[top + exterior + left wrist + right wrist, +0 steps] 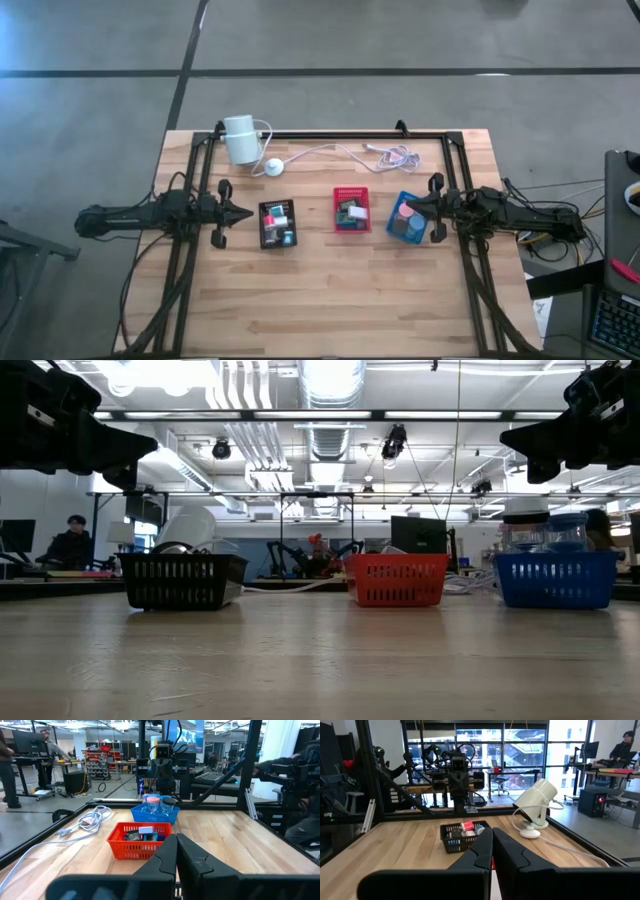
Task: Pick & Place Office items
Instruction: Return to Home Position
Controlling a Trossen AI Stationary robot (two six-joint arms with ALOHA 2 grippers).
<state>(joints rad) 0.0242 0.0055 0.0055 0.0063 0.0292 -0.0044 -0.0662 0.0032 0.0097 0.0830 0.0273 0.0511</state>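
A pale wooden plank table stands on a grey concrete floor crossed by dark painted lines. Beyond lies an open workshop. Long bright ceiling strip lights and silver ventilation ducts run overhead. Tall dark-framed windows fill one side, and red storage shelves stand on another. A person in dark clothes sits at a far desk.

1. Across the table sit a left bin, a middle bin and a right bin.
2. Office items lie inside each.
3. Behind the left bin stands a cylinder device, its cable trailing rightward.
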